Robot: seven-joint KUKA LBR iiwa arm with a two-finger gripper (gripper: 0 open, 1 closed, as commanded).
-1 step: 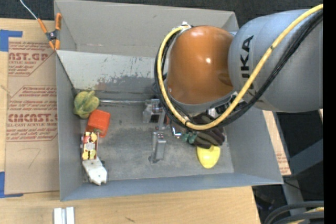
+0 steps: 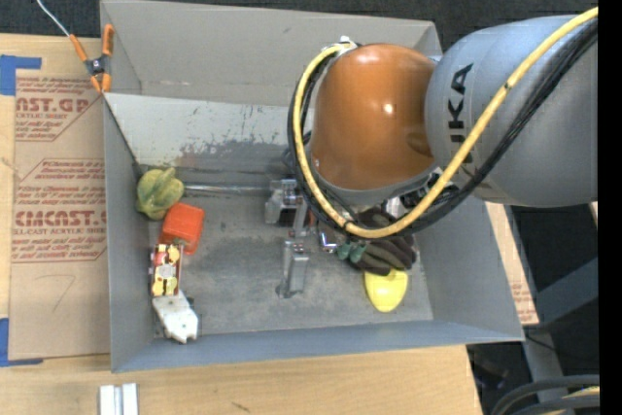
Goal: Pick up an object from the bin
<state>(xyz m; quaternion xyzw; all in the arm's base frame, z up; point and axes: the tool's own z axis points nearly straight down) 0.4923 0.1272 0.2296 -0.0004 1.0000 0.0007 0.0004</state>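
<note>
We see the jaws standing wide open with nothing in them. Their two metal fingers [image 2: 291,269] hang well apart over a bare, scuffed patch of floor near the middle of the grey metal bin [image 2: 243,44]. We judge that no thing has been grasped yet, since only floor lies between the fingers.

Nearest to them, to the right under the wrist, lies a dark crumpled thing [image 2: 386,254]. A yellow rounded plastic piece [image 2: 387,291] touches it on the near side. Both sit close to the bin's sloping right wall, so we think a grasp there would be cramped.

The other candidates lie well apart from the jaws along the left wall. There is a yellow-green soft lump [image 2: 157,191] with an orange block [image 2: 183,225] just beside it. Below those lie a small red, yellow and white toy [image 2: 165,269] and a white lump [image 2: 179,321] in the near left corner.

Above the jaws the orange dome-shaped cover [image 2: 374,117] on the wrist hides much of the bin's right half, which is why we cannot tell what the dark thing is.
</note>
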